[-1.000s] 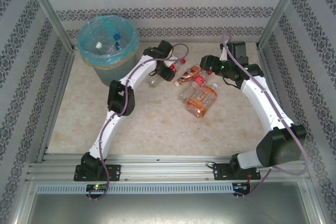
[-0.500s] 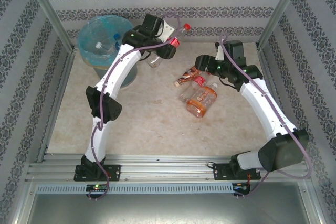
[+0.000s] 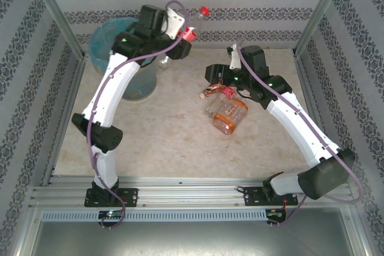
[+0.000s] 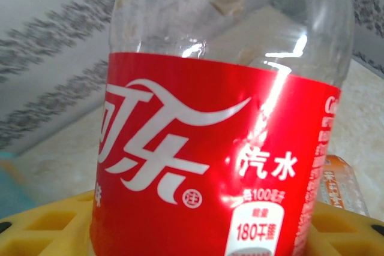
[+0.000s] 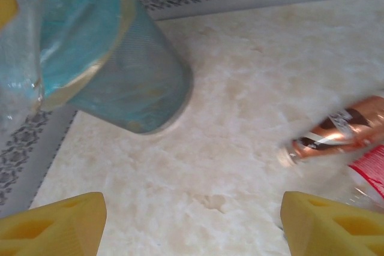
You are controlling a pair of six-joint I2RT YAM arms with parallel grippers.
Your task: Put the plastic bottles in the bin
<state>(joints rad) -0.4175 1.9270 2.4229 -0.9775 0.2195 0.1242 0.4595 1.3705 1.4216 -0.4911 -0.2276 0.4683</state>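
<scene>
My left gripper [image 3: 179, 45] is shut on a clear plastic bottle [image 3: 189, 33] with a red label and red cap, held high in the air just right of the bin [image 3: 99, 43]. In the left wrist view that bottle [image 4: 210, 148] stands between my yellow fingers [image 4: 48, 226]. The round bin with its light blue bag [image 5: 120, 70] is partly hidden behind my left arm. My right gripper [image 3: 210, 79] is open and empty [image 5: 195, 226], hovering just behind three bottles lying on the table: a brown one [image 3: 213, 91], a red-labelled clear one [image 3: 225, 95] and an orange one [image 3: 230, 116].
The table is a pale marble-look surface [image 3: 168, 136] walled by patterned panels, with metal posts at the corners. Bare floor lies under my right gripper [image 5: 198, 166] and across the front half of the table.
My left arm has lifted the red-labelled bottle off the table, up and back toward the bin. My right gripper has slid left, behind the lying bottles, still open.
</scene>
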